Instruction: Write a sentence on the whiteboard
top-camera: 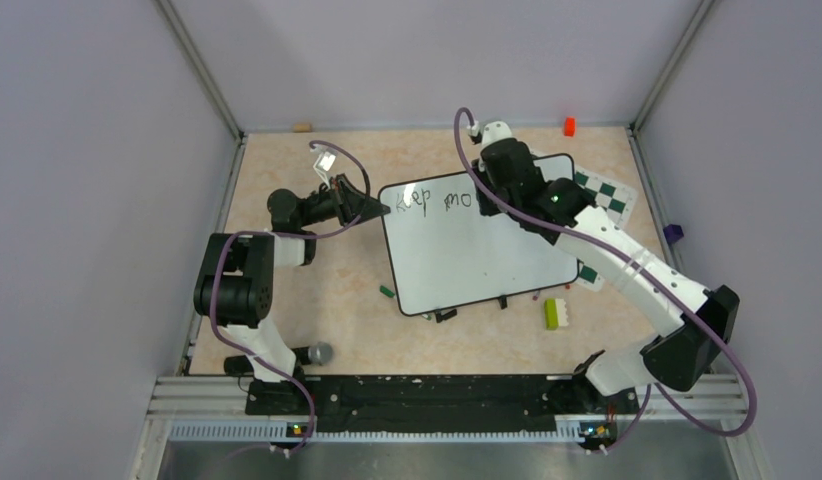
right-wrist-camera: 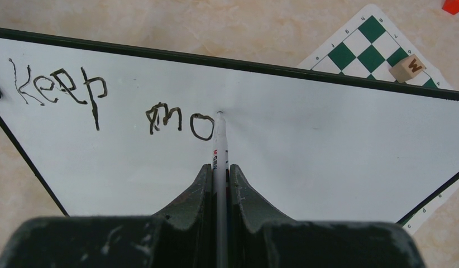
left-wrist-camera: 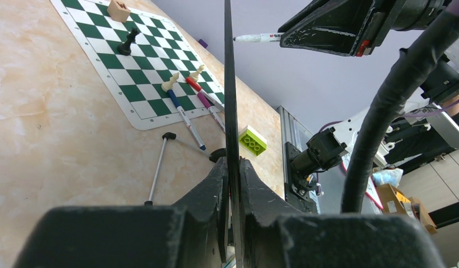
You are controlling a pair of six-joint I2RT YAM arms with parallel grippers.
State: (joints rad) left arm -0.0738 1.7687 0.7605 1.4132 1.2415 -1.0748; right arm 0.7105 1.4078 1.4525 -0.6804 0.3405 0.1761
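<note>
Right claw [right-wrist-camera: 219,167]: narrow, clamped on a white marker [right-wrist-camera: 219,139] that runs out between the fingers, its tip touching the board just right of the last letter.
Left claw [left-wrist-camera: 233,164]: closed thin on the black rim of the whiteboard's left edge, steadying it.
Whiteboard [right-wrist-camera: 328,145]: stands tilted between the two arms, its far right corner over the chess mat [right-wrist-camera: 378,50].
Sentence [right-wrist-camera: 96,100]: only "Keep mo" is written, in dark strokes along the board's upper left; the rest of the face is bare.
Step in hand: writing the second word, judged to be at the start of the letter after the "o".
Next move: calls for light, even tip pressure and short strokes to the right, with spacing matched to the letters already down, while the left claw holds the rim so the board does not slide. A second line needs room below.
</note>
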